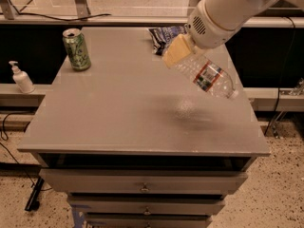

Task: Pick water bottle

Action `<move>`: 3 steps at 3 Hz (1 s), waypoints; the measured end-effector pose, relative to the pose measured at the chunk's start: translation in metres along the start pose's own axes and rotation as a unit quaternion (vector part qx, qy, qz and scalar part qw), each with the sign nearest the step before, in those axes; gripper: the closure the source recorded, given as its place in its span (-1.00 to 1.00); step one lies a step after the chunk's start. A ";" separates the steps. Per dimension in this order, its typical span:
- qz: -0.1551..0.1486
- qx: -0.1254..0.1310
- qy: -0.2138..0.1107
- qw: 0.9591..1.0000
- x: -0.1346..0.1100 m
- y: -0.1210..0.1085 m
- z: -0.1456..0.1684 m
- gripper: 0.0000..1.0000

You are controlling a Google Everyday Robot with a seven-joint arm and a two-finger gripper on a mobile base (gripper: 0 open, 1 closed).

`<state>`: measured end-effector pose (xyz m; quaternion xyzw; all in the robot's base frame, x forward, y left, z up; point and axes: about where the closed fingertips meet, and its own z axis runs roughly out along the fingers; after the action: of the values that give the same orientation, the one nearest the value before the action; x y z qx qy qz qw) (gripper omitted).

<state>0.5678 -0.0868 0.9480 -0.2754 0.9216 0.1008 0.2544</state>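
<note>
Camera view: the clear ribbed plastic water bottle (205, 75) with a white cap hangs in the air above the right rear part of the grey cabinet top (118, 108). It is tilted with the cap lower and its shadow lies on the surface beneath. The robot's two-finger gripper (179, 56), with tan pads, is clamped on the bottle's base end, which is likely why the body slants down from it. The pick looks essentially made. The bottle's white-and-red label band carries print too small to read. At the cabinet top's rear edge lies a dark blue snack bag (164, 34), lettering illegible. A green drink can (76, 50) stands at the rear left corner, brand unreadable. A small white pump bottle (21, 78) sits on a ledge beyond the left side.
</note>
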 end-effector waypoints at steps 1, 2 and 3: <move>0.020 -0.015 -0.019 1.000 0.012 0.010 -0.006 1.00; 0.061 -0.043 -0.081 0.994 0.005 0.022 -0.016 1.00; 0.077 -0.046 -0.147 0.985 -0.027 0.018 -0.029 1.00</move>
<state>0.5650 -0.0689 0.9874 -0.1975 0.8869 0.2016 0.3658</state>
